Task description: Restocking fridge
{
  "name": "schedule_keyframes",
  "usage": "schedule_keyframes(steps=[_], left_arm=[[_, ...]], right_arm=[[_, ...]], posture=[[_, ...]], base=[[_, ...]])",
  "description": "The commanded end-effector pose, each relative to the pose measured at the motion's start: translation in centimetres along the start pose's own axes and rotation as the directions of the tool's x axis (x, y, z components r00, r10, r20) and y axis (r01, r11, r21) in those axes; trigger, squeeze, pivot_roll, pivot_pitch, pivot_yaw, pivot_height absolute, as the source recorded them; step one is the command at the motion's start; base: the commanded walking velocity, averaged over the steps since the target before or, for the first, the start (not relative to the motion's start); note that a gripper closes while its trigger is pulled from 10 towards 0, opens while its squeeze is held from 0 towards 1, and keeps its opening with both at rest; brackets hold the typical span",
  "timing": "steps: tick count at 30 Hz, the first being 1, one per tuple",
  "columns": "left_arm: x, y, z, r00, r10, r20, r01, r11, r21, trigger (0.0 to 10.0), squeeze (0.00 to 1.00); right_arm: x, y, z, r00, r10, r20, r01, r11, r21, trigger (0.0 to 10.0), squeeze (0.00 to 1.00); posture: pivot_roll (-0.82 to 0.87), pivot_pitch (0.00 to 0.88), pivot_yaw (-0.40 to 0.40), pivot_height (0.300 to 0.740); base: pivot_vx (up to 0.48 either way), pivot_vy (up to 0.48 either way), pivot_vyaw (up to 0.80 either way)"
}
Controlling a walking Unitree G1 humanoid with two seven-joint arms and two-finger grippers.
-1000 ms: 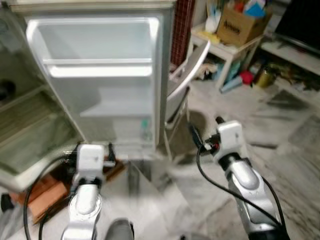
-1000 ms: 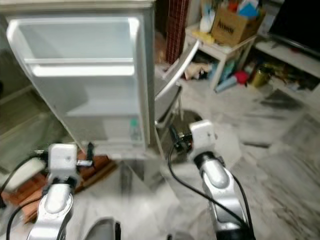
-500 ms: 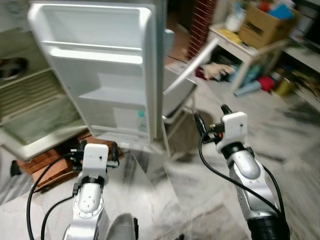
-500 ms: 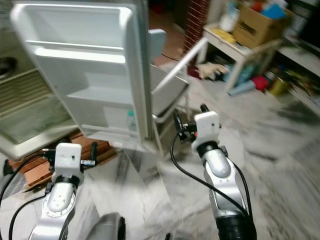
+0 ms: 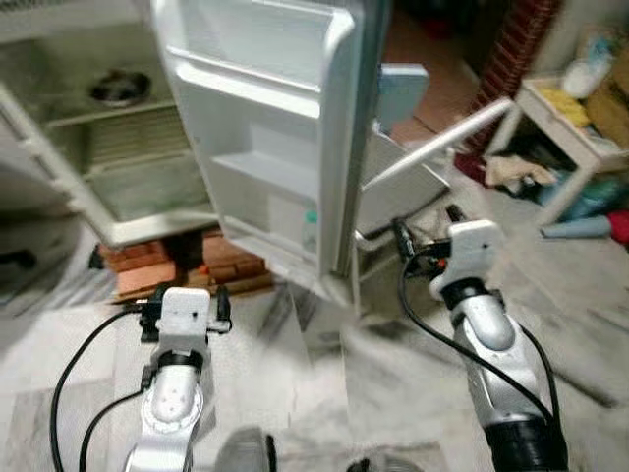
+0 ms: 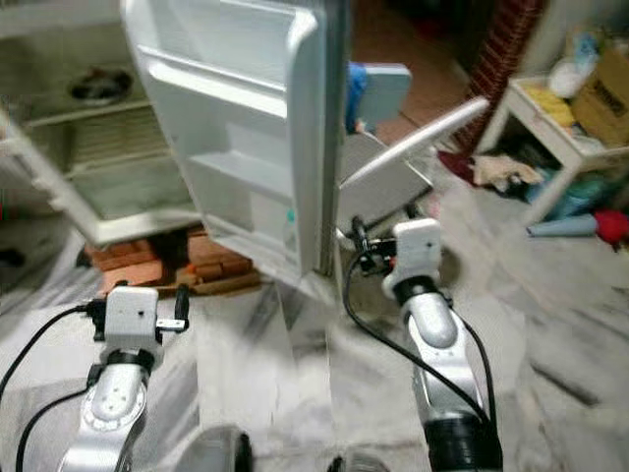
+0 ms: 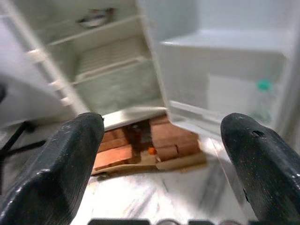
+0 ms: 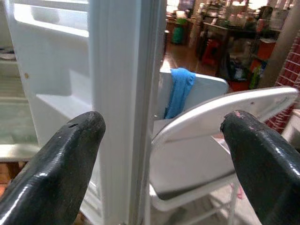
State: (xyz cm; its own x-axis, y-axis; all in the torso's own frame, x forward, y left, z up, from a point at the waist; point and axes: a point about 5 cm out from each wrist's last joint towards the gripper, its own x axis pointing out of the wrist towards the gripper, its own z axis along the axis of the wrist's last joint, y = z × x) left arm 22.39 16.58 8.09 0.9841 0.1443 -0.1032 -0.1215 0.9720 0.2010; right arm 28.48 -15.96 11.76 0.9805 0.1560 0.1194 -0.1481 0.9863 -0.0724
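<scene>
Swinging my view left, I now see into the open fridge (image 5: 118,147), near ahead; left gripper (image 7: 164,154) and right gripper (image 8: 159,154) both hover spread and empty, nothing to stock yet.

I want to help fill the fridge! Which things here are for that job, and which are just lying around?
For the job:
fridge, open
fridge door, swung wide
small bottle on the door's low shelf
left gripper, open
right gripper, open

Just lying about:
white chair
blue cloth on it
bricks under the fridge
white side table
</scene>
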Motion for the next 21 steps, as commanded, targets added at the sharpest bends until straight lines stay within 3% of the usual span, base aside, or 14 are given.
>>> schedule_keyframes(steps=[1,4,6,12,21], left_arm=[[0.1,0.7,-1.0,0.999,0.029,-0.036,-0.030,0.999,-0.037,10.0,0.00],[0.6,0.5,-1.1,0.999,0.033,-0.034,-0.035,0.997,-0.065,10.0,0.00],[0.9,-0.3,-0.1,1.000,-0.012,0.021,0.014,0.996,-0.092,10.0,0.00],[0.6,-1.1,1.0,0.991,-0.088,0.096,0.099,0.987,-0.123,10.0,0.00],[0.3,-1.5,1.0,0.984,-0.141,0.113,0.156,0.978,-0.137,10.0,0.00]], right_arm=[[-0.4,0.7,-0.5,1.000,0.003,-0.016,-0.003,1.000,0.025,10.0,0.00],[-1.1,0.7,-1.5,0.998,-0.019,-0.057,0.023,0.998,0.056,10.0,0.00],[-1.5,0.8,-2.3,0.994,-0.042,-0.098,0.053,0.993,0.107,10.0,0.00],[-1.2,1.2,-2.2,0.996,-0.031,-0.082,0.038,0.995,0.091,10.0,0.00],[-0.7,0.9,-2.0,0.996,-0.047,-0.079,0.054,0.995,0.084,10.0,0.00]], posture=[[0.11,0.085,0.003,0.740],[0.10,0.086,-0.002,0.740],[0.10,0.085,-0.005,0.740],[0.11,0.083,-0.003,0.740],[0.11,0.090,-0.012,0.740]], base=[[0.000,0.000,0.64],[0.000,0.000,0.64],[0.000,0.000,0.63],[0.000,0.000,0.58],[0.372,0.000,0.05]])
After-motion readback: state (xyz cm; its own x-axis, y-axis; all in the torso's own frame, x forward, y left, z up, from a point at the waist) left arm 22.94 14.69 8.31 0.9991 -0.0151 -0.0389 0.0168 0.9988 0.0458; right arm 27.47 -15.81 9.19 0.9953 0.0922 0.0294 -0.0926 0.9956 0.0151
